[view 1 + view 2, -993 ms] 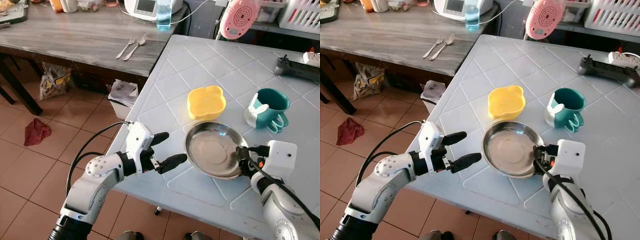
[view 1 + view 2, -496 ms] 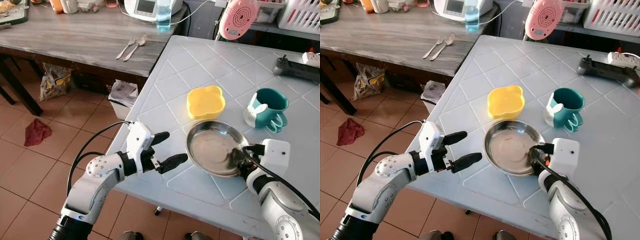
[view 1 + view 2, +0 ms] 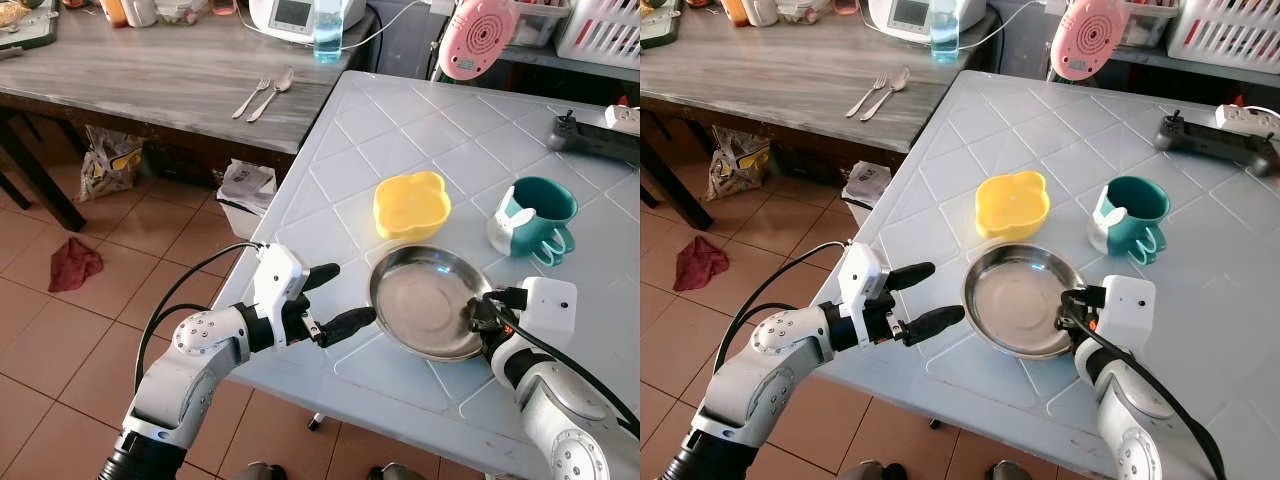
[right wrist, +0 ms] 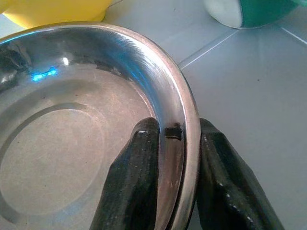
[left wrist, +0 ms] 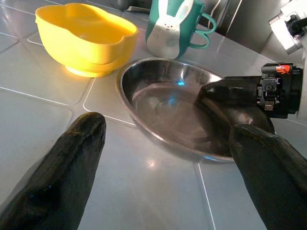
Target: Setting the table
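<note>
A round steel plate [image 3: 425, 300] lies on the pale tiled table [image 3: 420, 130], near its front edge. My right gripper [image 3: 478, 315] is shut on the plate's right rim. In the right wrist view its two fingers pinch the rim [image 4: 184, 120], one inside and one outside. My left gripper [image 3: 335, 297] stands open just left of the plate, above the table's left edge, with nothing between its fingers [image 5: 67, 177]. A yellow bowl [image 3: 410, 203] sits just behind the plate. A teal mug [image 3: 535, 215] with a white rabbit face stands to the bowl's right.
A fork and spoon [image 3: 265, 93] lie on the wooden table [image 3: 150, 70] at the back left. A black controller [image 3: 590, 135] lies at the far right. A pink fan [image 3: 478, 35] stands behind the tiled table. A bin [image 3: 245, 195] and red cloth [image 3: 72, 265] are on the floor.
My right gripper has drawn slightly to the left with the plate's rim held in it. The left arm has stayed where it was.
</note>
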Tool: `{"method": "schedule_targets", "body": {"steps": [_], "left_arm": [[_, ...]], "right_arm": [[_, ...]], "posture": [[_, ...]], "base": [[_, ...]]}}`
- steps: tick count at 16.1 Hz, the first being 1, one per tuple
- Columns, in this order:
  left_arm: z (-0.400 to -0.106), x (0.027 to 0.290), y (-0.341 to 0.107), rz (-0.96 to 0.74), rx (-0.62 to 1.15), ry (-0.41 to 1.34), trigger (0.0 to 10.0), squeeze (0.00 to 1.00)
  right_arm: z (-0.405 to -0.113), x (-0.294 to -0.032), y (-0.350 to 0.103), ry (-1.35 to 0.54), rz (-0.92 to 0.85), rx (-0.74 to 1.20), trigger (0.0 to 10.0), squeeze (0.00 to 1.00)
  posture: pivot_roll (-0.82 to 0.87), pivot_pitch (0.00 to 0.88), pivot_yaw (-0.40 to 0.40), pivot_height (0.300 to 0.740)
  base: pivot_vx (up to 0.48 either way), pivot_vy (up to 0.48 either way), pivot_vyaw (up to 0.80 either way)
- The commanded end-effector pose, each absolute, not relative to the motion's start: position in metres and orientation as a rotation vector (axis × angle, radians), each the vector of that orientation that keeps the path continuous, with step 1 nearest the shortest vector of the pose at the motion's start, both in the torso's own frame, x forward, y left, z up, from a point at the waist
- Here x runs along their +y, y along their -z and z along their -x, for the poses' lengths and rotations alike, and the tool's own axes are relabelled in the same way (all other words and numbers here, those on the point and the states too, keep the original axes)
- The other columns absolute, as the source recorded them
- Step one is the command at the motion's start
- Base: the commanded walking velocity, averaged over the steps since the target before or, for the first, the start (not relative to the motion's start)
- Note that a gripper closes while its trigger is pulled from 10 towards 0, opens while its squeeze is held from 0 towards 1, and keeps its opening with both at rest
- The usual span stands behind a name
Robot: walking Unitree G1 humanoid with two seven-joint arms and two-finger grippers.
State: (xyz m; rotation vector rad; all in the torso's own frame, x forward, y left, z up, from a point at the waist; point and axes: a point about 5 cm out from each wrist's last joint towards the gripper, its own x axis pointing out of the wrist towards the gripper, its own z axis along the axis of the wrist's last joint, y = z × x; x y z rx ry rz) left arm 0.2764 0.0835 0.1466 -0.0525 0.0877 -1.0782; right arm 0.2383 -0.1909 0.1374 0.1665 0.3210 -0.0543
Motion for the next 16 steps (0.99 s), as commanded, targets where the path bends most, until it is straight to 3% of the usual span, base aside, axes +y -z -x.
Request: {"method": "schedule_targets", "body": {"steps": [1,11,16], "left_arm": [[-0.274,0.082,-0.144,0.037,0.098,1.088,10.0,0.00],[-0.278,0.084,-0.145,0.040,0.074,1.044,10.0,0.00],[-0.288,0.087,-0.156,0.042,-0.017,0.937,10.0,0.00]], "right_arm": [[-0.234,-0.193,-0.134,0.069,-0.168,0.348,0.0,0.00],[-0.228,-0.184,-0.129,0.096,-0.245,0.351,0.0,0.00],[-0.222,-0.182,-0.140,0.098,-0.211,0.225,0.0,0.00]], "posture": [[-0.02,0.155,-0.019,0.714],[-0.02,0.147,-0.014,0.714],[-0.02,0.145,-0.015,0.714]], "base": [[0.000,0.000,0.00],[0.000,0.000,0.00],[0.000,0.000,0.00]]}}
